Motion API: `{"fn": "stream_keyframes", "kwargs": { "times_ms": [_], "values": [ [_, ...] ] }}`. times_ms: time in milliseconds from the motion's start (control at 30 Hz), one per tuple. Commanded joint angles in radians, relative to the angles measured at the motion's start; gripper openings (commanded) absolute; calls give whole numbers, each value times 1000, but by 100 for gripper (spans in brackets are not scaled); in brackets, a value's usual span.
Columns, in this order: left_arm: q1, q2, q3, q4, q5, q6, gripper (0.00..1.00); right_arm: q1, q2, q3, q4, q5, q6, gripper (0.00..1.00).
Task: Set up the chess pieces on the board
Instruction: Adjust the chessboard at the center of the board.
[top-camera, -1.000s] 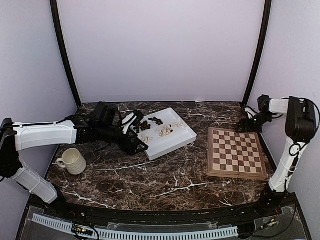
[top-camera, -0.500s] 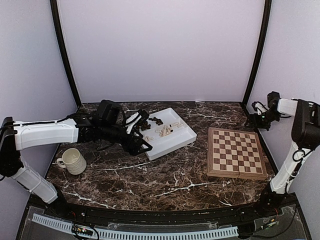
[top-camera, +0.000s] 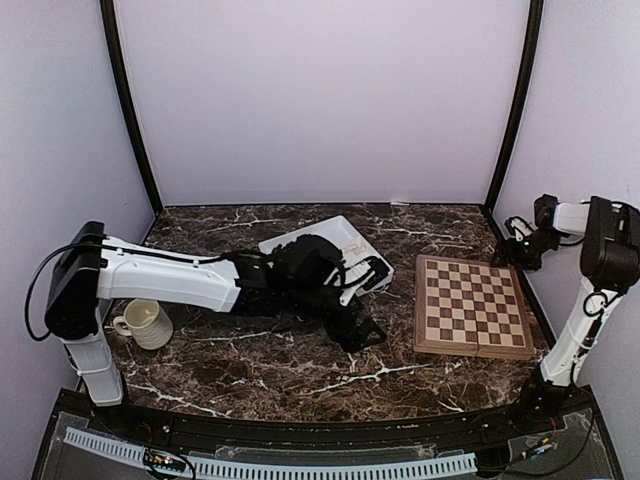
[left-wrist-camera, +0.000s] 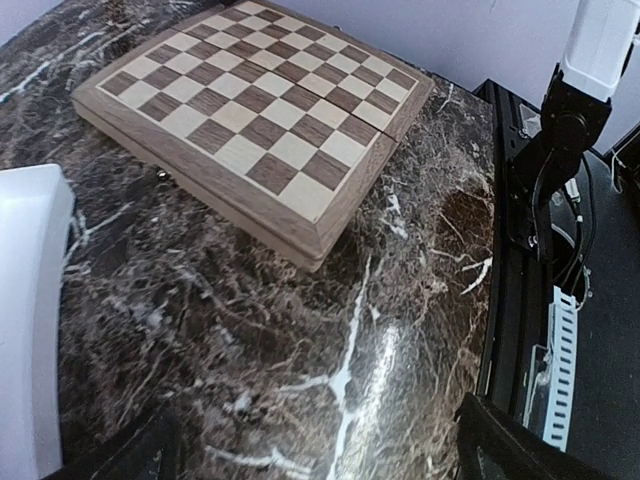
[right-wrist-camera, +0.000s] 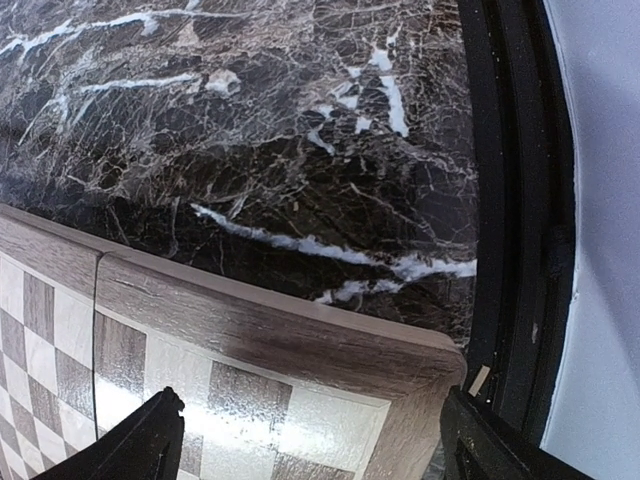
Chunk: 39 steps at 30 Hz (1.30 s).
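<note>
The board (top-camera: 470, 305) lies at the right of the table with no pieces on it. It also fills the top of the left wrist view (left-wrist-camera: 260, 110). Most of the chess pieces are hidden: my left arm covers most of the white tray (top-camera: 340, 235). My left gripper (top-camera: 362, 330) is open and empty, over the marble between tray and board (left-wrist-camera: 310, 460). My right gripper (top-camera: 518, 252) is open and empty, just above the board's far right corner (right-wrist-camera: 300, 340). Its dark fingertips (right-wrist-camera: 150, 430) stand wide apart.
A cream ribbed mug (top-camera: 145, 322) stands at the left. The tray's white rim shows at the left edge of the left wrist view (left-wrist-camera: 25, 300). A black frame rail (right-wrist-camera: 510, 200) runs along the table's right edge, close to my right gripper.
My left arm has swung right, from the tray's left side across it towards the board. My right gripper has shifted a little right and back near the board's far corner.
</note>
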Motion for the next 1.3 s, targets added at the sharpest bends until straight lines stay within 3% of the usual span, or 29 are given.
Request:
{"fn": "stream_keyframes", "kwargs": {
  "times_ms": [0,233,367,700,1267],
  "values": [
    [-46,140,151,12,-68,-114,99,0,8,-4,-22,-4,2,91],
    [-52,292,277,55,-49,-229,99,-1,-60,-73,31,72,30,93],
    [-53,354,339,60,-60,-258,99,-1,-46,-91,38,83,47,99],
    [-55,489,455,64,-14,-301,99,12,15,-45,12,-68,22,98],
    [-91,559,457,144,159,-220,95,233,154,66,-50,-58,-151,97]
  ]
}}
